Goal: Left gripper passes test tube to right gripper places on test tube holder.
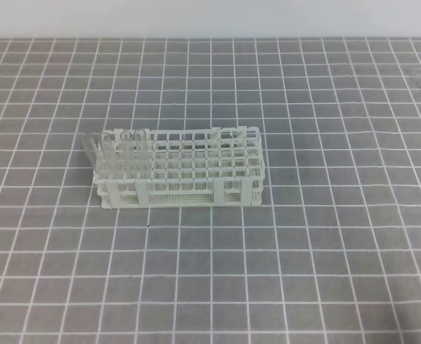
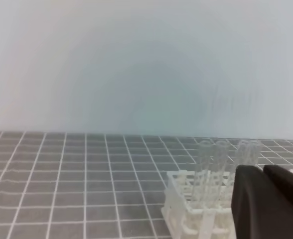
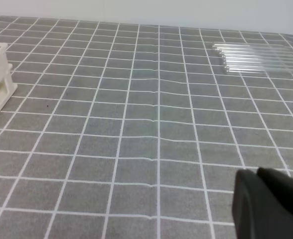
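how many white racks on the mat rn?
1. The test tube holder stands mid-mat in the high view, clear tubes upright in its left end. Both wrist views catch only part of it; nothing suggests a second.

Nothing here can be read: I find no words, numbers, brands or signs on the white test tube holder (image 1: 185, 168), on the grey grid-lined mat (image 1: 303, 272), or on the pale wall behind (image 2: 136, 64).
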Tool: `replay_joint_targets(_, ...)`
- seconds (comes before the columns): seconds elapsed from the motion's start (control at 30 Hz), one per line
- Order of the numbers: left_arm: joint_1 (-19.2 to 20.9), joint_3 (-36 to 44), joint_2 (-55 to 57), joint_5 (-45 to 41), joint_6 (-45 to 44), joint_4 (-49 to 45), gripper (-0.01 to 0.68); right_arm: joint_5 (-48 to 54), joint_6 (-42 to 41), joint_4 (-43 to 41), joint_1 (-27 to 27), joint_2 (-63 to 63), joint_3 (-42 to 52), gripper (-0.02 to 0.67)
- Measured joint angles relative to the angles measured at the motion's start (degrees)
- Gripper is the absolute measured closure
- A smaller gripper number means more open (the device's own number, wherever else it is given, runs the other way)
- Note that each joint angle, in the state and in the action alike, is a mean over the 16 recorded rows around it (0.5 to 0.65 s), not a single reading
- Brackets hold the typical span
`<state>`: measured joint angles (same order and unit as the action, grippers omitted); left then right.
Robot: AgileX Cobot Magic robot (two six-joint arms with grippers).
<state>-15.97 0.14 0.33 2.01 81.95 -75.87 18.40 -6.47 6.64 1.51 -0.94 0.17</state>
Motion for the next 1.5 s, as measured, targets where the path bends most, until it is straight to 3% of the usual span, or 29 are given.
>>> replay_joint_targets(0.2, 7.5, 0.0, -0.6, 4.9, 3.8, 0.2, 0.673, 0.0, 0.0, 0.1, 0.0, 0.0, 0.0, 0.662)
replay_joint_targets(0.4, 9.0, 0.0, -0.6, 7.0, 4.2, 4.9, 0.673, 0.0, 0.0, 0.1, 0.0, 0.0, 0.0, 0.662)
replay_joint_targets(0.53, 9.0, 0.0, -0.6, 6.8, -8.6, 17.1, 0.673, 0.0, 0.0, 0.1, 0.0, 0.0, 0.0, 0.662)
replay_joint_targets(0.87, 9.0, 0.0, -0.5, -4.9, -61.4, 61.2, 0.673, 0.0, 0.0, 0.1, 0.0, 0.0, 0.0, 0.662)
replay_joint_targets(0.97, 9.0, 0.0, -0.6, -9.8, -72.3, 69.7, 0.674, 0.0, 0.0, 0.1, 0.0, 0.0, 0.0, 0.662)
replay_joint_targets(1.2, 9.3, 0.1, -0.9, -18.8, -79.8, 74.6, 0.674, 0.0, 0.0, 0.1, 0.0, 0.0, 0.0, 0.662)
replay_joint_targets(1.5, 10.0, 0.1, -0.8, -21.2, -81.2, 73.4, 0.674, 0.0, 0.0, 0.2, 0.0, 0.0, 0.0, 0.662)
